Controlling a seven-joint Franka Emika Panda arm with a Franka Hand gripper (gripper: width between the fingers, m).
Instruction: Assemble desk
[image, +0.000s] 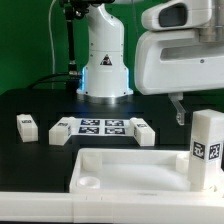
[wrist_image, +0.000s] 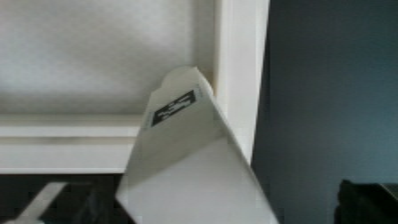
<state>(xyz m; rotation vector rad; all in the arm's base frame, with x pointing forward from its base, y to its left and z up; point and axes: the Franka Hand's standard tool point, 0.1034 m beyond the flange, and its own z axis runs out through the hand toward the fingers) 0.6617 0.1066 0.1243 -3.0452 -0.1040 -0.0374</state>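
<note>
At the near tabletop's (image: 120, 156) corner on the exterior view's right, one leg (image: 207, 148) stands upright, tag facing out. Gripper (image: 182, 108) sits just above and beside it, jaws spread wide, gripping nothing. Three loose legs (image: 27, 126) lie flat farther back, flanking the marker board (image: 95, 127).

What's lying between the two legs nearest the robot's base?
In the exterior view, the marker board lies flat between the leg on that view's left and the leg on its right.
</note>
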